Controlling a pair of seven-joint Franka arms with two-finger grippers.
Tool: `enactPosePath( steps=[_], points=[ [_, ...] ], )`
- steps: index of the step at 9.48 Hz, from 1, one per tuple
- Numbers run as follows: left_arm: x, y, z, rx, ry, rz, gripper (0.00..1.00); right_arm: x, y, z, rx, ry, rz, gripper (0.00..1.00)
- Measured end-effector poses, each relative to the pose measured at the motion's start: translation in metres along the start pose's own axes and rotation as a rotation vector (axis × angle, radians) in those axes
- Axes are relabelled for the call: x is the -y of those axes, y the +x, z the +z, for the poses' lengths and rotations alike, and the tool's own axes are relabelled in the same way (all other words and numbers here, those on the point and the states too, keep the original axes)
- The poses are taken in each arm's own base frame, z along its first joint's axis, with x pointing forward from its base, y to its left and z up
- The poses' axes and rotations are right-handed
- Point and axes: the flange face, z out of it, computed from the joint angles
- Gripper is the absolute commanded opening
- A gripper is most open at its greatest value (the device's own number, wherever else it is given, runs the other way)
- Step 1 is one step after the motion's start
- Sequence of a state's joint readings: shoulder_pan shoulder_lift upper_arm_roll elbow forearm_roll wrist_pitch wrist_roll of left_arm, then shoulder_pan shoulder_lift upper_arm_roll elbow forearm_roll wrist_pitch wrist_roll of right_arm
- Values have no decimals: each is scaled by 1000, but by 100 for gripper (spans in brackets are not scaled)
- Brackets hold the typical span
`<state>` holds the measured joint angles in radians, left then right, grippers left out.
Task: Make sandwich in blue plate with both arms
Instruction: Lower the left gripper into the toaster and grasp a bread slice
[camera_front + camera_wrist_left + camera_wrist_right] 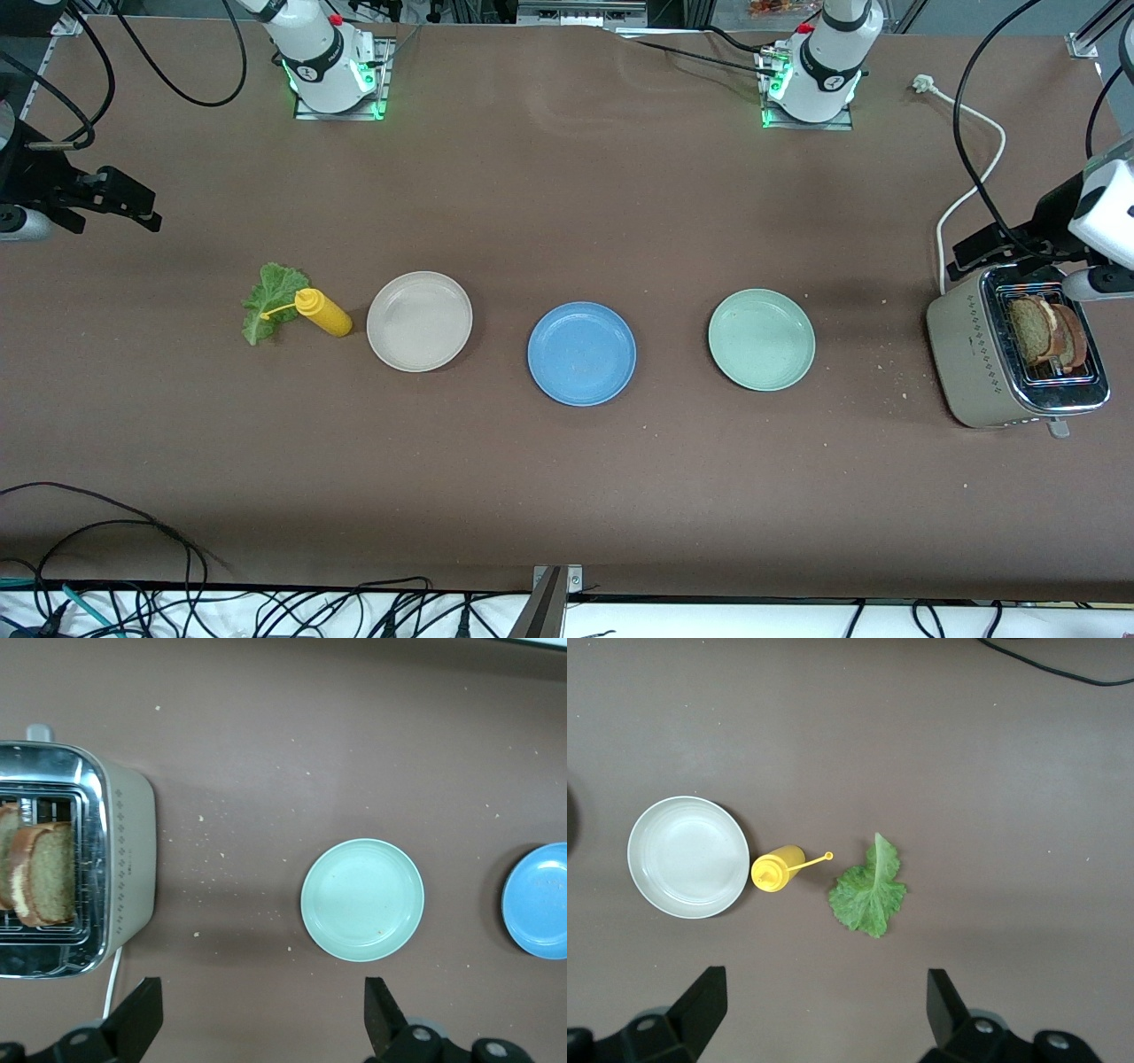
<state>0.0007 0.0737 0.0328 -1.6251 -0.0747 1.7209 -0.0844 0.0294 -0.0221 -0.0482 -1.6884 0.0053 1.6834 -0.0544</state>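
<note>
- My left hand (257,1019) hangs wide and empty over the desk (567,177) beside the toaster (974,363); my right hand (824,1019), equally wide, hangs over the lettuce (263,301).
- Blue plate (581,353) sits bare mid-desk, the toaster at its 3 o'clock and the lettuce at its 9.
- Bread (1048,332) stands in the toaster slot; a skewed pinch could jam or tear it.
- The mustard bottle (322,312) stands near the lettuce and may tip.

1. Your blue plate (581,353): round, shallow, mid-blue with a raised rim, flat on the table and bare, between a beige plate (419,321) and a pale green plate (761,338).
2. Your bread slices (1047,332): brown with darker crust, standing upright in the toaster (974,363) at the left arm's end.
3. Your lettuce leaf (264,301): ruffled, green, lying flat at the right arm's end, near a yellow bottle (322,312).
</note>
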Motion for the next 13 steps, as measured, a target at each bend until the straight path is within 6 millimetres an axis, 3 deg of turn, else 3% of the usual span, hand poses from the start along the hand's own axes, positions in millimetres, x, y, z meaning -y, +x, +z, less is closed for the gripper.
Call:
enactPosePath(
  steps=[2, 4, 6, 8, 10, 12, 13],
  points=[
    [32, 4, -9, -19, 3, -2, 100, 0, 0, 0, 0, 0, 0, 100],
    [81, 10, -9, -24, 8, 18, 100, 0, 0, 0, 0, 0, -1, 100],
    [128, 30, 0, -33, 17, 25, 98, 0, 0, 0, 0, 0, -1, 100],
    [168, 53, 30, -22, 22, 5, 94, 1, 0, 0, 0, 0, -1, 100],
    [182, 71, 70, -3, 23, -6, 93, 1, 0, 0, -1, 0, -1, 100],
    [192, 80, 107, 47, 62, 1, 81, 1, 0, 0, -1, 0, -1, 100],
    [197, 81, 119, 72, 101, 12, 81, 1, 0, 0, -1, 0, -1, 100]
  ],
)
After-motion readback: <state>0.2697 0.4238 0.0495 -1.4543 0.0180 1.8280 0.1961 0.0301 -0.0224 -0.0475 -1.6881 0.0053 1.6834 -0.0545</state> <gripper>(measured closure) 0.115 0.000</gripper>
